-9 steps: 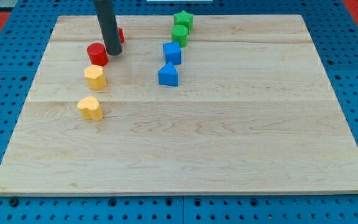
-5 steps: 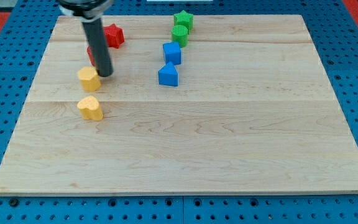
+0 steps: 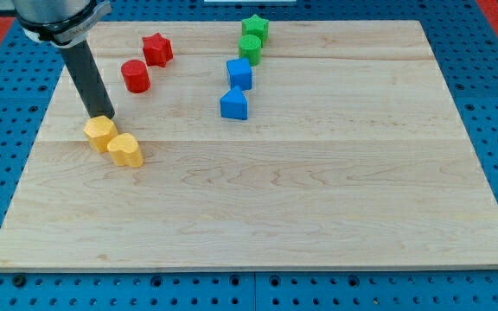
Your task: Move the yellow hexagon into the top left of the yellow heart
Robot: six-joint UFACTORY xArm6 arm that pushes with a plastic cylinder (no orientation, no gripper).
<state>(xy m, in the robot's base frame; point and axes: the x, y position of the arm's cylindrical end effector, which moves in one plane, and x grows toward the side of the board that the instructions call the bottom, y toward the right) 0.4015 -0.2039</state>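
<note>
Yellow hexagon (image 3: 99,133) has shifted to touch the yellow heart (image 3: 126,149) upper-left; my tip (image 3: 102,116), a plain rod without jaws, touches the hexagon's top edge.

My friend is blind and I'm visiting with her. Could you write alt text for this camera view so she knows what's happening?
A dark rod's tip rests just above a yellow hexagon, which touches the upper left of a yellow heart on a wooden board. Farther up sit a red cylinder, red star, two blue blocks and two green blocks.
</note>
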